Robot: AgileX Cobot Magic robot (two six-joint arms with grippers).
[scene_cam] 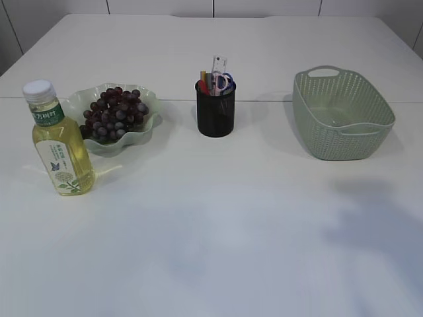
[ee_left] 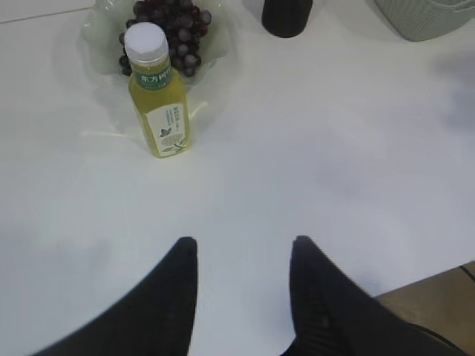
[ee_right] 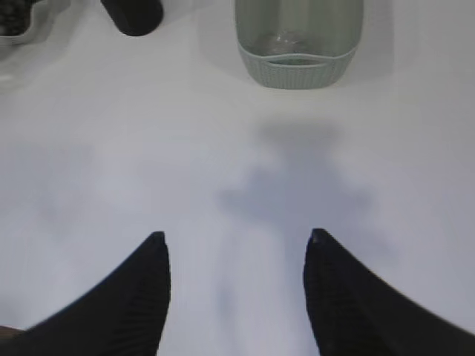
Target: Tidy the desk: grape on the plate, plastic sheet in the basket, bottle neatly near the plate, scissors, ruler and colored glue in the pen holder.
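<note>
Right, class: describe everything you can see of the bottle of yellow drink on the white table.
The clear plastic bottle of pale yellow drink stands upright on the white table, near its left edge in the exterior view. It has a white screw cap, a green neck band and a white label with a small plant picture. It looks nearly full and closed. It stands just in front of the wavy pale green plate of dark grapes, close beside it; contact cannot be judged. No gripper touches it.

The exterior camera looks down at a slant across the table (scene_cam: 218,224). Both wrist cameras hang high behind their pincers, facing forward — sharing the pen holder (ee_left: 286,16) and basket (ee_right: 298,44) ahead.
</note>
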